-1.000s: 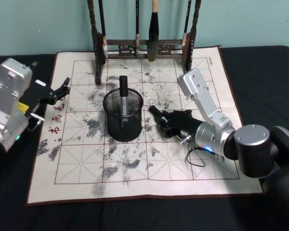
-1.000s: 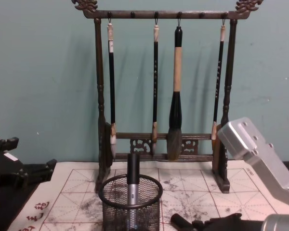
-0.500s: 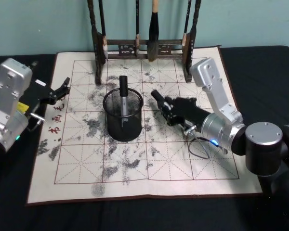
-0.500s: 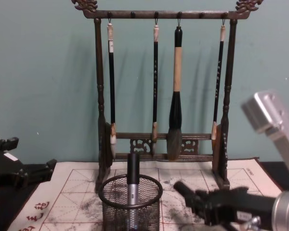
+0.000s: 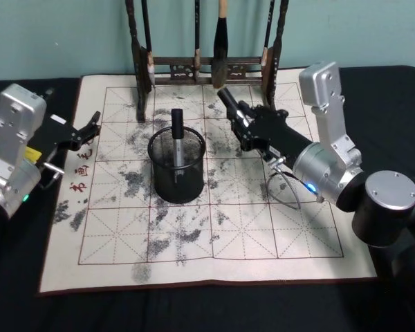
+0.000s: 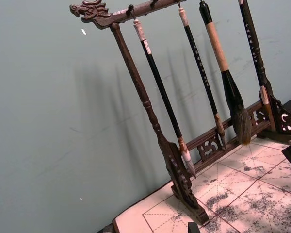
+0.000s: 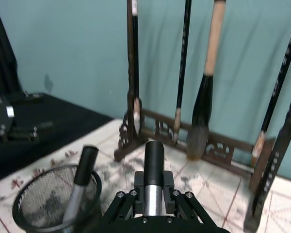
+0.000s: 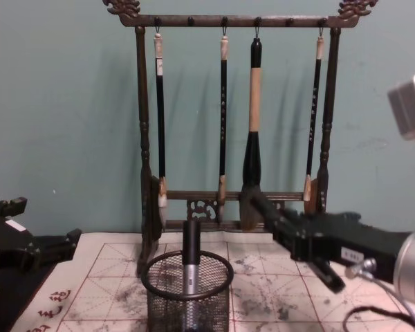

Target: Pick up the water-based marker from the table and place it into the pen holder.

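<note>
Water-based marker (image 5: 228,101) clamped in right claw (image 5: 243,124), aloft near pen holder (image 5: 176,169); left claw (image 5: 93,126) idle, fingers parted.

Head looks steeply down on the counter (image 5: 14,304), chest low and level across it, wrists close, all facing the rack (image 8: 143,124).

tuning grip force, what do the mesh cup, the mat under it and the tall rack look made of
Small round black wire-mesh pen holder: likely painted metal, see-through woven mesh under a solid rim. Cream grid-lined calligraphy mat: probably felt or cloth, matte, grey ink soaked in. Tall dark carved brush rack: apparently stained wood, turned posts, slight sheen.
</note>
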